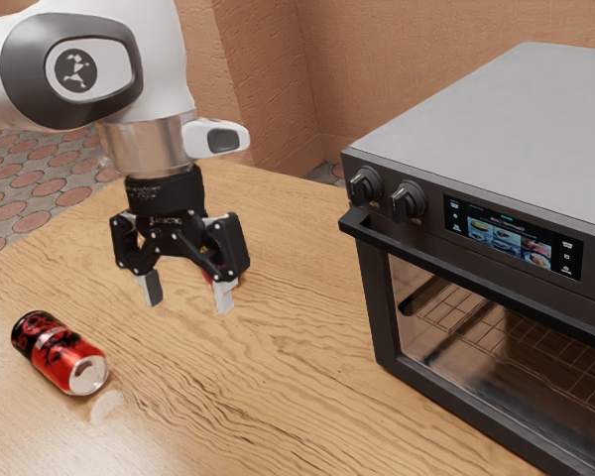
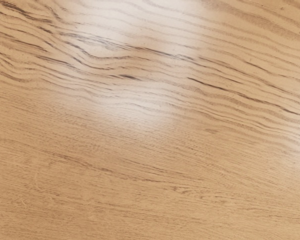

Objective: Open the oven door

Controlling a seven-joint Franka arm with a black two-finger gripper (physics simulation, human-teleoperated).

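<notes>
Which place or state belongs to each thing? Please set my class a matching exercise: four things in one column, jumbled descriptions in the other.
Column one
1. Drinks can
2. Tool
3. Display
4. Door handle

Column two
A. Lit up, on the front of the oven
B. Lying on its side on the table
C. Dark bar running below the knobs
D. Open, above the wooden surface

Right pairs: 1-B, 2-D, 3-A, 4-C
</notes>
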